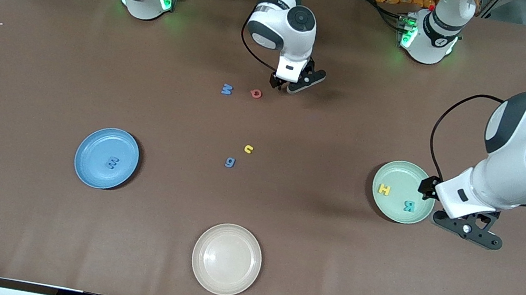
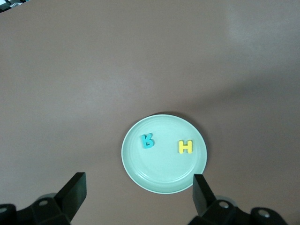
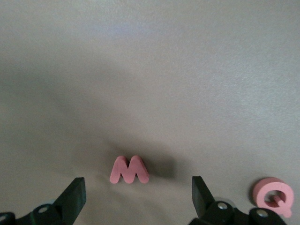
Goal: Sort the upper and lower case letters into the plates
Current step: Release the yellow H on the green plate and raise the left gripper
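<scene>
My right gripper (image 1: pixel 280 85) (image 3: pixel 136 197) is open, low over a red M (image 3: pixel 130 170) that lies between its fingers; my hand hides this letter in the front view. A red Q (image 1: pixel 255 93) (image 3: pixel 274 196) and a blue M (image 1: pixel 227 89) lie beside it. A yellow letter (image 1: pixel 249 149) and a blue g (image 1: pixel 230 162) lie mid-table. The blue plate (image 1: pixel 93 140) holds a blue letter (image 1: pixel 112 162). The mint plate (image 1: pixel 400 170) (image 2: pixel 159 173) holds a yellow H (image 1: pixel 383 189) (image 2: pixel 186 146) and a teal R (image 1: pixel 409 206) (image 2: pixel 147 140). My left gripper (image 1: pixel 431 190) (image 2: pixel 138 185) is open and empty, over the mint plate's edge.
An empty cream-beige plate (image 1: pixel 226 259) sits near the table edge closest to the front camera, left of both arms' ends in the front view. The brown table (image 1: pixel 17 213) is bare around the plates.
</scene>
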Motion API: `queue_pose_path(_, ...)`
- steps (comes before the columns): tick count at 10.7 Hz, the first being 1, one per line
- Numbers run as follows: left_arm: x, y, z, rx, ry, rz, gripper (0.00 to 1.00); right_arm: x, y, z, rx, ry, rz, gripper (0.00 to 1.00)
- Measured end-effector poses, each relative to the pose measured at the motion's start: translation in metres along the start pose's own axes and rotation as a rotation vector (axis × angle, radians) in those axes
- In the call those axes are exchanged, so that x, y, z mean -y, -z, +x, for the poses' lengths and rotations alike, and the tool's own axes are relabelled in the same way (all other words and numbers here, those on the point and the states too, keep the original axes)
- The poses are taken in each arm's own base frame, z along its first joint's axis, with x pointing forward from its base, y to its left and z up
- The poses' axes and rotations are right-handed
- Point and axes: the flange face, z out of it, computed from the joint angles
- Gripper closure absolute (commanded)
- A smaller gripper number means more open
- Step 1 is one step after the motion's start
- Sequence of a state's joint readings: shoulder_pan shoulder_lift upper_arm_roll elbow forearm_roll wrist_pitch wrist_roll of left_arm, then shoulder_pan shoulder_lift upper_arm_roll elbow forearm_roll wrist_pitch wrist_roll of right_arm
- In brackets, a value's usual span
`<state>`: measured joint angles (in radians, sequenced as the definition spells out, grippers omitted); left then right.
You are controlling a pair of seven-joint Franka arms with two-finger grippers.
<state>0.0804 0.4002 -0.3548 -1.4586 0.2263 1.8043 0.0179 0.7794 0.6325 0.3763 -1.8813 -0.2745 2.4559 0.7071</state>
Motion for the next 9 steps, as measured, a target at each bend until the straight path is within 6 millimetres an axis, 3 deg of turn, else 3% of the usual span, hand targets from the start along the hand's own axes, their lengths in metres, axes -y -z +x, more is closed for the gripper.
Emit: queue_pose_path(9, -0.008, 0.035, -0.016, 0.006, 0.131, -0.036, 0.00, -0.003, -0.016, 0.003, -0.018, 0.012, -0.031, 0.00)
